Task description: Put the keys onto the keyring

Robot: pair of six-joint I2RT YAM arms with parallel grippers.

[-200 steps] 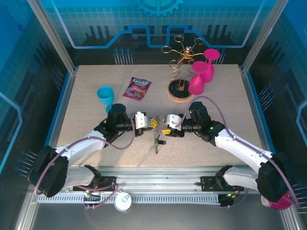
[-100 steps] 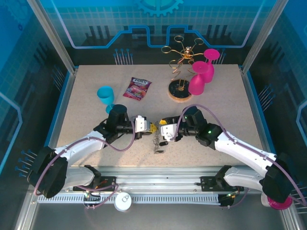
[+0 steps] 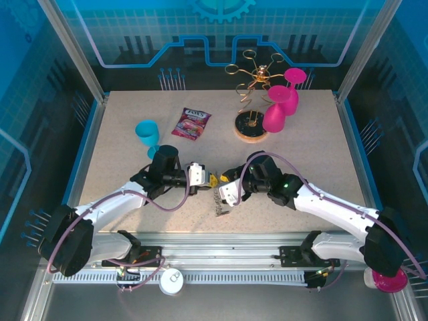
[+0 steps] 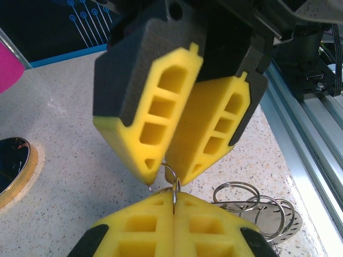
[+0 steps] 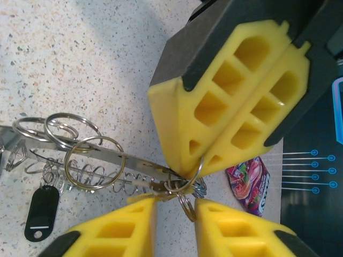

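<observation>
- We saw the left gripper [image 4: 174,209] with its yellow fingers [image 4: 134,230] pressed flat together, clenched on a small split ring [image 4: 173,190] whose wire rose out of the seam between them.
- The right gripper [image 5: 176,206] met it tip to tip, well above the counter [image 3: 134,110]. Its fingers [image 5: 123,227] stood narrowly parted around the same ring, and we could not tell whether they pinched it.
- The key bunch [image 5: 80,155] — loose rings, a wire coil, a flat metal strip and a black tag [image 5: 40,211] — hung above the counter from the fingertips.
- Well behind stood a gold wire rack [image 3: 251,80], two pink glasses [image 3: 281,107], a candy packet [image 3: 191,123] and a teal cup [image 3: 147,132].
</observation>
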